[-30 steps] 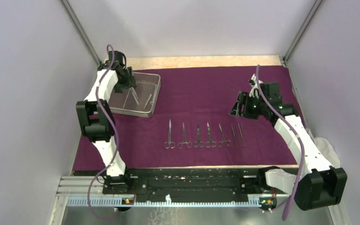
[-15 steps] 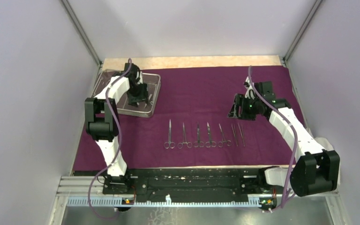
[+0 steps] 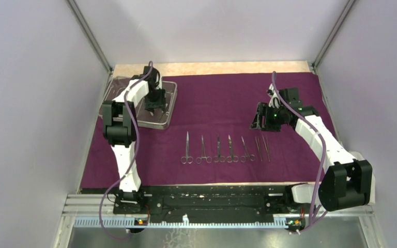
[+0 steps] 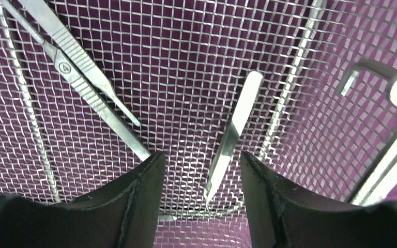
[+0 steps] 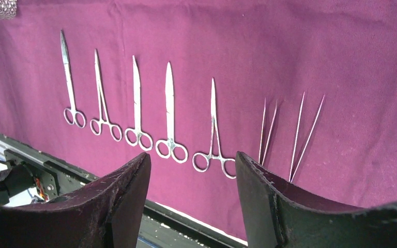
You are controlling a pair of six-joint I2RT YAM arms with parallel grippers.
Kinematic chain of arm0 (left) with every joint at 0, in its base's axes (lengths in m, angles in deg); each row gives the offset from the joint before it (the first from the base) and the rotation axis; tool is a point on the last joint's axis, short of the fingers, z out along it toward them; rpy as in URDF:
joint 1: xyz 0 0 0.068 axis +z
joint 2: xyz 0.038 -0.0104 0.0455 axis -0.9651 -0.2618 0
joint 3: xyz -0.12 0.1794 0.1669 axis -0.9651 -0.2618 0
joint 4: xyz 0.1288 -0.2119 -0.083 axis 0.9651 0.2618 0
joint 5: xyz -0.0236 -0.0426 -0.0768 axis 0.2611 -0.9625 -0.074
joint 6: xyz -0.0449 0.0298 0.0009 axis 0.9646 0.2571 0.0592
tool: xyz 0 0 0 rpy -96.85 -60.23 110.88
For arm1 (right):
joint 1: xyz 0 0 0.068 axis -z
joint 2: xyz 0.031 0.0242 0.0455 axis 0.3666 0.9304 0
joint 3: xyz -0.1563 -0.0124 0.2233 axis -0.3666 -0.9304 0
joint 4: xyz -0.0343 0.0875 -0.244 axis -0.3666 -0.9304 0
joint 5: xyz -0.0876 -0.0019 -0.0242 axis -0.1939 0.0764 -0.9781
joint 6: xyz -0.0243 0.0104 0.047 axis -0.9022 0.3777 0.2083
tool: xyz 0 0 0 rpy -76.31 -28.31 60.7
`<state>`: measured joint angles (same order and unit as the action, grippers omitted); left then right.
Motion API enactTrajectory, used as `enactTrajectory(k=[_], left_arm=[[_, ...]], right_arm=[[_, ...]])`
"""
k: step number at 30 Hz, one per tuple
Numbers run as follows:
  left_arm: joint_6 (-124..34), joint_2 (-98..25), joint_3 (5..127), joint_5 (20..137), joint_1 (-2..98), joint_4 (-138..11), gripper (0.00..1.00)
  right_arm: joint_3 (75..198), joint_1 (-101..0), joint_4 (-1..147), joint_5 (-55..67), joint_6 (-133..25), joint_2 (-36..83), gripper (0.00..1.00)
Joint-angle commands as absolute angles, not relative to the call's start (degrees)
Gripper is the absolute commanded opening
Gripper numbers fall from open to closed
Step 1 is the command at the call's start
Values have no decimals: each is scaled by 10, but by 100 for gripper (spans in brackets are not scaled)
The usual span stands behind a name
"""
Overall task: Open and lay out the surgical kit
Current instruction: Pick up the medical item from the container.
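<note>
The left end effector is released. Its jaws stand apart inside the tray, one on each side of a slim steel blade that lies flat on the mesh. We see no contact with it. Left of the blade lie ribbed tweezers. We cannot identify a steel part at the right edge.

The tray sits at the far left of the cloth, which is spread flat over the counter.

The right end effector is also released and holds nothing. It hovers over the right part of the cloth, facing a row of seven pieces: five ring-handled ones and two thin tweezers.

We judge the task well advanced. The wrap is open and seven pieces are laid out. At least two pieces are left in the tray for transfer to the row.
</note>
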<state>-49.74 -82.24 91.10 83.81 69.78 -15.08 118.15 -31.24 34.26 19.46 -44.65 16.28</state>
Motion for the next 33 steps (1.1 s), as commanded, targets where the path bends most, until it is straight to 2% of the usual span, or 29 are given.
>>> enactTrajectory(k=[1,6,10,12,23,27,30,33], left_arm=[[-506,-848,940,879,689,-146,59],[-501,-857,936,903,689,-138,47],[-526,-845,939,934,689,-133,23],[-532,-835,953,947,690,-132,16],[-490,-781,1064,969,691,-110,2],[-460,-715,1051,894,691,-99,1],[-436,-651,992,734,690,-120,2],[-400,-573,864,595,684,-176,1]], right_arm=[[1206,-314,350,204,-450,163,61],[1212,-314,351,212,-445,169,61],[1209,-314,355,218,-437,167,61],[1206,-314,354,224,-432,165,61],[1218,-315,331,217,-455,151,61],[1237,-337,345,228,-490,137,62],[1243,-362,385,237,-527,118,62],[1221,-384,461,262,-567,66,63]])
